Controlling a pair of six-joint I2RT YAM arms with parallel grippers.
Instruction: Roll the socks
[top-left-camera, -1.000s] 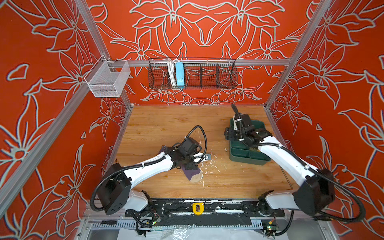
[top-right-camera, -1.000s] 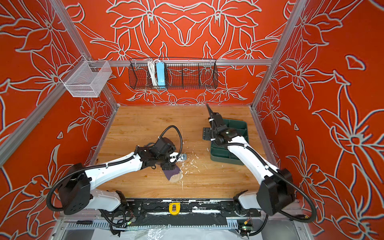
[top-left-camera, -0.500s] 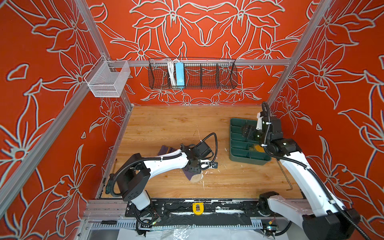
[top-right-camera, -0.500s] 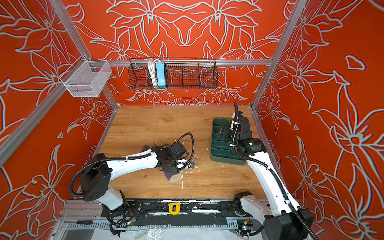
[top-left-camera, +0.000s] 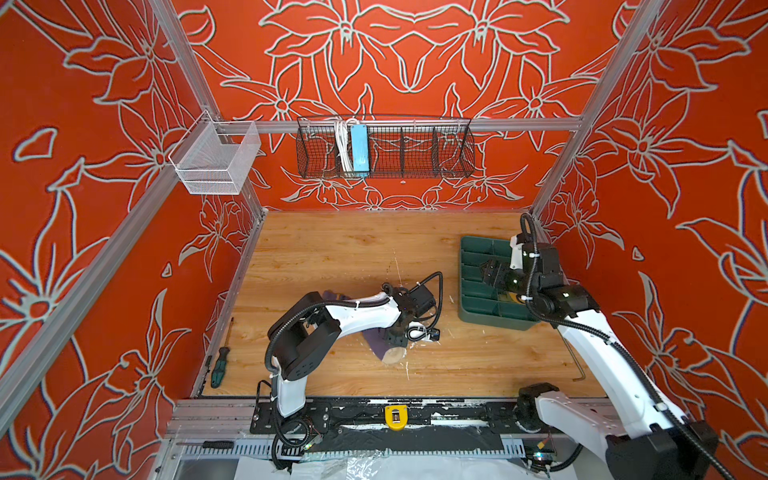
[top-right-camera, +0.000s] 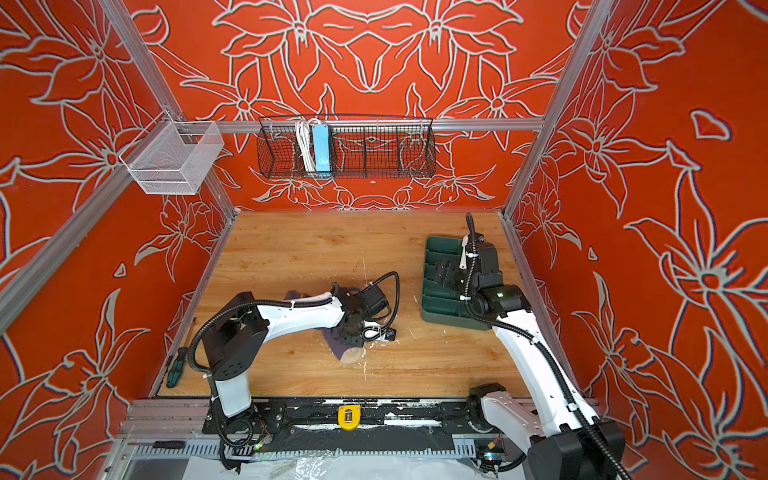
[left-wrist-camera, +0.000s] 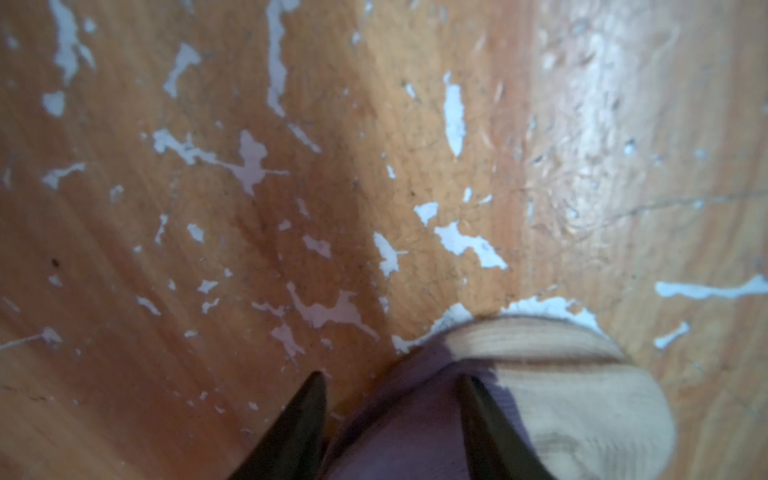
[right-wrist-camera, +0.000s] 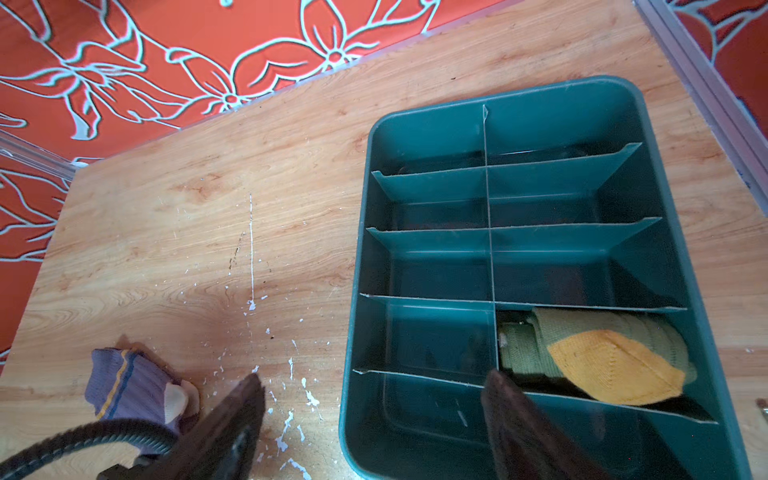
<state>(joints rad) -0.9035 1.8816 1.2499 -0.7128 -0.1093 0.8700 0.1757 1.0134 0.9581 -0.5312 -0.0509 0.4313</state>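
Left gripper jaws: apart, astride the purple sock near its beige toe, on the table. Right gripper jaws: wide apart, empty, above the green tray. I see the olive sock bundled in one tray compartment

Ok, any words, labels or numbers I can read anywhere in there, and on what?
No text here is readable.
Yellow tag on the black base plate: dark mark, too small to read.
Blue power strip in the wire basket: no legible print.
Green tray and purple sock: no lettering.
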